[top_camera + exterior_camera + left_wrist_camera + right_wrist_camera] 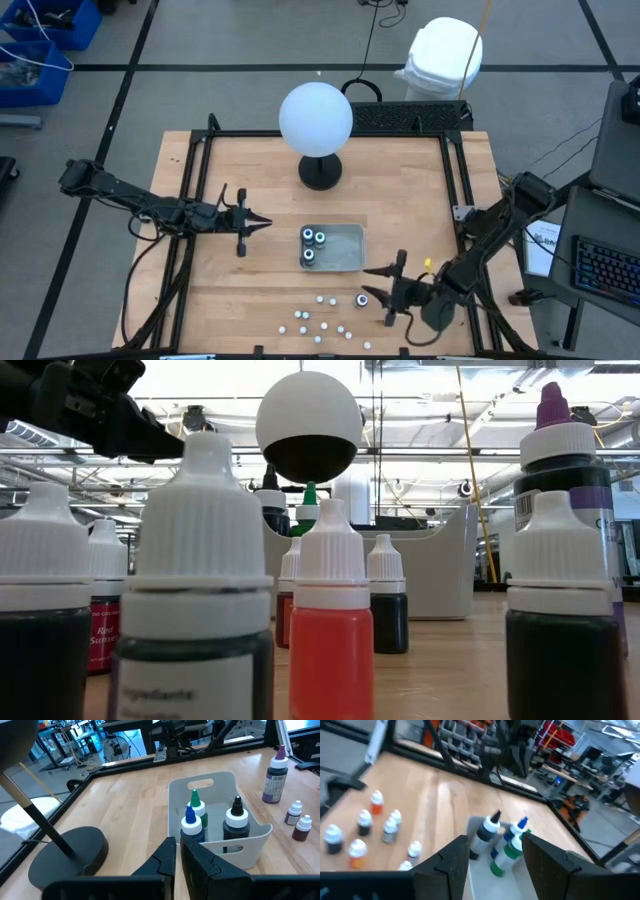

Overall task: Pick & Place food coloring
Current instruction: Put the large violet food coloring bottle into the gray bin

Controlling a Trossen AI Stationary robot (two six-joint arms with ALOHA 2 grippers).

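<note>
Status: three larger dark round food coloring bottles (313,245) with ringed tops stand in the shallow grey rectangular tray (345,250), at its 9 o'clock end. One larger bottle (363,299) and about ten small white-capped bottles (322,322) remain on the wooden table (400,190), at 6 o'clock from the tray. Judged under a third complete.

The left gripper (262,224) hovers at the tray's 9 o'clock, fingers together, empty. The right gripper (377,281) hovers over the loose larger bottle, fingers apart, empty.

Clearance: the small bottles sit near the table's front edge. The big white globe lamp (316,118) stands at 12 o'clock, well apart.
</note>
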